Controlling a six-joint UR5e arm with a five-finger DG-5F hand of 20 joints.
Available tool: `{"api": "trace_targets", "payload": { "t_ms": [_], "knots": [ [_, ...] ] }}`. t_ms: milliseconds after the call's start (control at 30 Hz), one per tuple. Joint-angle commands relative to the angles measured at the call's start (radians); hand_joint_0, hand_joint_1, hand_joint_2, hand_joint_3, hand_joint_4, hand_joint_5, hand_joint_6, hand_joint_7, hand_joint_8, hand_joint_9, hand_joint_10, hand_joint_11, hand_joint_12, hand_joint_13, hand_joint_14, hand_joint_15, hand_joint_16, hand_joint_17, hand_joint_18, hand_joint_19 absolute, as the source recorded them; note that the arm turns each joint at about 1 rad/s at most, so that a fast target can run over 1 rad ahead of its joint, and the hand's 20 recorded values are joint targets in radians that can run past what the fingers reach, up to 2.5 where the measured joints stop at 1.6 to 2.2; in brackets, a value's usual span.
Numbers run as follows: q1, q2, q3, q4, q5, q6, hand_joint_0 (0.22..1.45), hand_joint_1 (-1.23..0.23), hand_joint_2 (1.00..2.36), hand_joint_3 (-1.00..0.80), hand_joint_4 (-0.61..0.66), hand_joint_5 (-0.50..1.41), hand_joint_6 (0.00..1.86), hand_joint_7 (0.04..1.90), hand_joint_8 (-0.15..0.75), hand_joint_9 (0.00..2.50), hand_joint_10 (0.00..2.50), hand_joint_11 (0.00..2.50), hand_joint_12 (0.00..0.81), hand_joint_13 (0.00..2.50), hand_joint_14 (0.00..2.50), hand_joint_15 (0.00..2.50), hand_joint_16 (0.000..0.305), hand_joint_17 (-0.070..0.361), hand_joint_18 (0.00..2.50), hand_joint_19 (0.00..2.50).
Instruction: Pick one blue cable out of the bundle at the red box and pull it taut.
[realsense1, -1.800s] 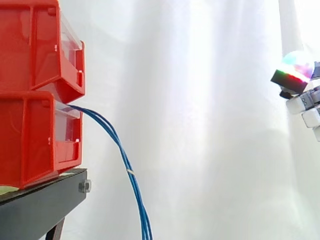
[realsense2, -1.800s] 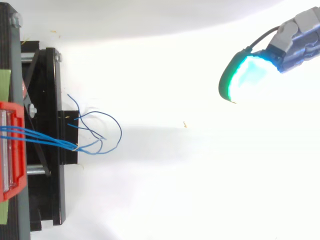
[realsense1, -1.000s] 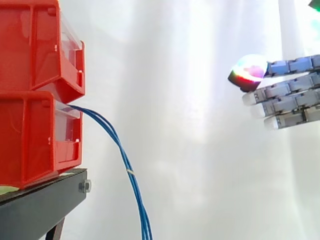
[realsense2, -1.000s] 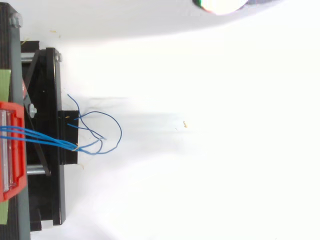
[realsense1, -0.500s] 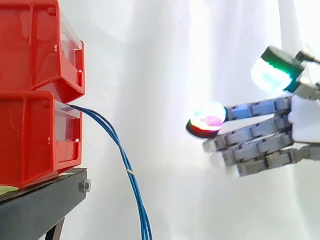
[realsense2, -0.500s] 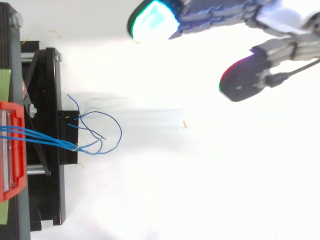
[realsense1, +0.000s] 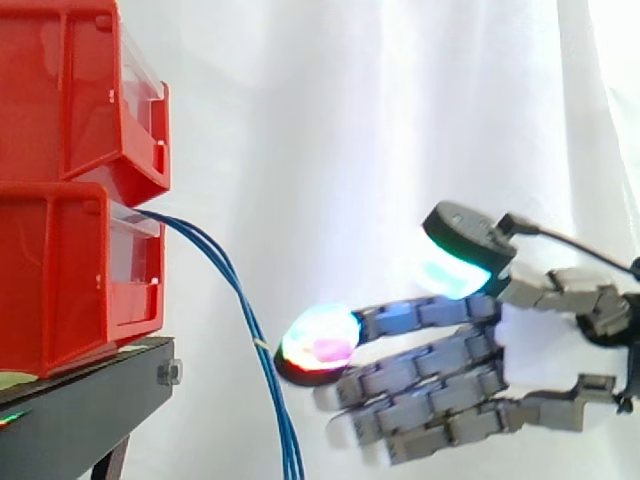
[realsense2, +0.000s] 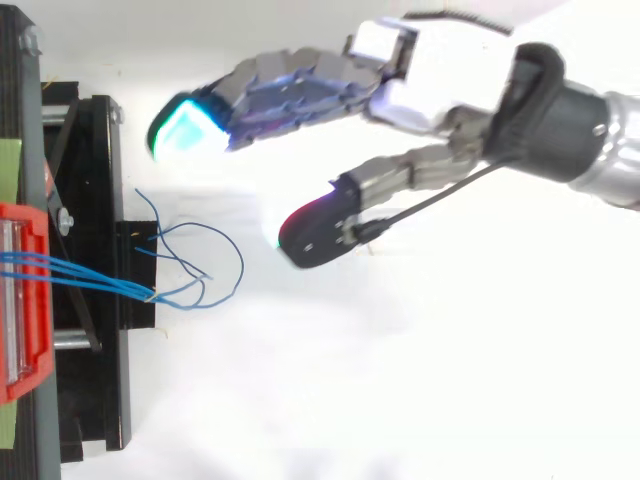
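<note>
Blue cables (realsense1: 261, 343) hang near the hand's (realsense1: 540, 350) straight fingers (realsense1: 420, 312).

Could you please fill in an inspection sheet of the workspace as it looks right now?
Surface: black stand, carrying two stacked red bins.
Job's things: lower red bin, where the cables come out; upper red bin stacked on it.
Clutter: nothing seen.
Hand: hand open, fingers straight and pointing toward the cables, holding nothing; one glowing pad is close to them, with a small gap in the side view.
Cables: blue cables leave the lower red bin and hang slack past the stand's edge; in the top view their loose ends curl apart.
Surroundings: white curtain behind everything.
</note>
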Motion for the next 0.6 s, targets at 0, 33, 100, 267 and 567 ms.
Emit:
{"api": "trace_targets", "payload": {
  "t_ms": [0,33,100,267,567],
  "knots": [
    [0.015,-0.102,0.11,-0.004,-0.014,0.009,0.49,-0.72,1.0,-0.5,0.3,-0.15,0.5,0.69,0.33,0.5,0.0,0.0,0.364,0.58,0.0,0.12,0.047,0.105,0.32,0.13],
    [0.02,-0.128,0.151,-0.024,-0.034,0.009,0.49,-0.72,1.0,-0.5,0.3,-0.14,0.5,0.69,0.33,0.5,0.0,0.0,0.364,0.58,0.0,0.12,0.046,0.104,0.32,0.13],
    [0.024,-0.132,0.168,-0.044,-0.047,0.008,0.49,-0.72,1.0,-0.5,0.31,-0.14,0.5,0.7,0.33,0.5,0.0,0.0,0.364,0.58,0.0,0.12,0.046,0.104,0.33,0.13],
    [0.038,-0.131,0.169,-0.069,-0.053,0.006,0.49,-0.72,1.0,-0.5,0.32,-0.13,0.5,0.74,0.331,0.5,0.0,0.0,0.365,0.58,0.0,0.13,0.046,0.104,0.34,0.15],
    [0.073,-0.131,0.169,-0.052,-0.036,0.005,0.5,-0.72,1.0,-0.5,0.33,-0.11,0.5,0.82,0.331,0.51,0.0,0.0,0.364,0.6,0.0,0.14,0.046,0.103,0.35,0.16]
  ]
}}
